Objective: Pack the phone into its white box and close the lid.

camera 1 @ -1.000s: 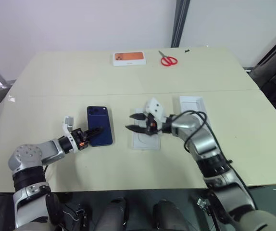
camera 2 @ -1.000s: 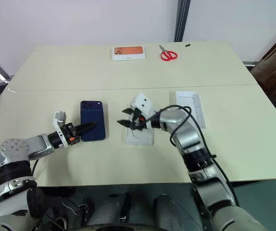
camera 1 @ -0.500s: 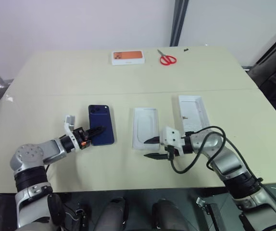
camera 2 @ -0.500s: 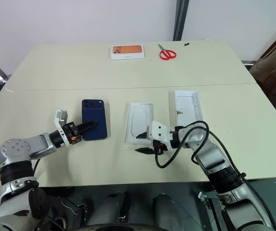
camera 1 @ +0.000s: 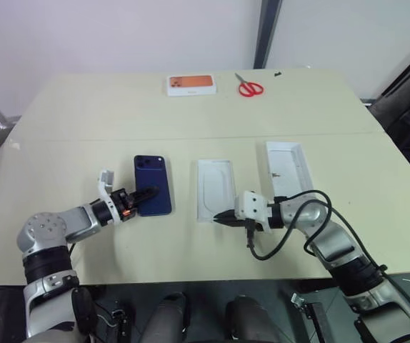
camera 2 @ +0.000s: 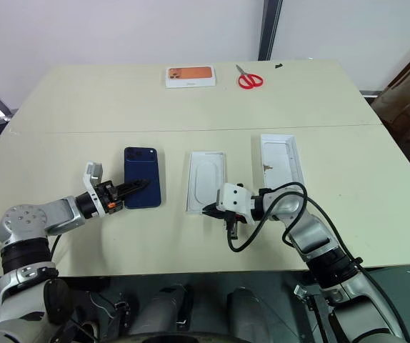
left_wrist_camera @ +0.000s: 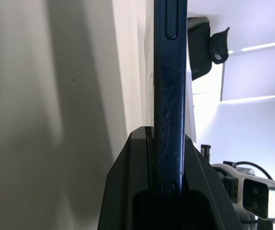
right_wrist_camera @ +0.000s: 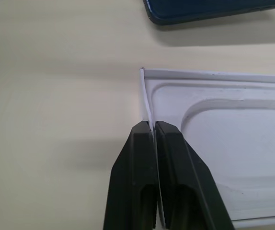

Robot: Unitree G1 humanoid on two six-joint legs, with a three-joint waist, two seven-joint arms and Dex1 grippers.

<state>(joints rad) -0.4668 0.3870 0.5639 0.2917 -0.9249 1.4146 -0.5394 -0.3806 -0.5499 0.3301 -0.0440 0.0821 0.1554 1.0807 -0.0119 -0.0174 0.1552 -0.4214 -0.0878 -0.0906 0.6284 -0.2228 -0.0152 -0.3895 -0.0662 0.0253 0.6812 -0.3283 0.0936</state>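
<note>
Phone: a slim dark navy-blue smartphone (camera 1: pixel 153 185) is held back-up just above the beige table (camera 1: pixel 83 114), left of centre, its camera cluster toward the far edge.
Left gripper: the left gripper (camera 1: pixel 146 194) is pinching the phone's near left edge; in the left wrist view the black fingers (left_wrist_camera: pixel 128 191) are sitting pressed against both faces of the phone (left_wrist_camera: pixel 170 96).
Insert: a thin white insert with a rounded oval recess (camera 1: pixel 215 187) is lying flat at the table's centre, just right of the phone and apart from it.
Right gripper: the right gripper (camera 1: pixel 223 217) is resting at the insert's near edge, its fingers (right_wrist_camera: pixel 147 167) pressed together on the thin raised rim near a corner of the insert (right_wrist_camera: pixel 233 139).
Lid: a shallow white rectangular shell with a small brown mark inside (camera 1: pixel 286 168) is lying open-side up, right of the insert and apart from it.
Orange-topped box: a white box with an orange top (camera 1: pixel 191 85) is sitting near the table's far edge.
Scissors: red-handled scissors (camera 1: pixel 248 87) are lying just right of the orange-topped box, also near the far edge.
White box: cannot tell where the tray with the tan floor is.
</note>
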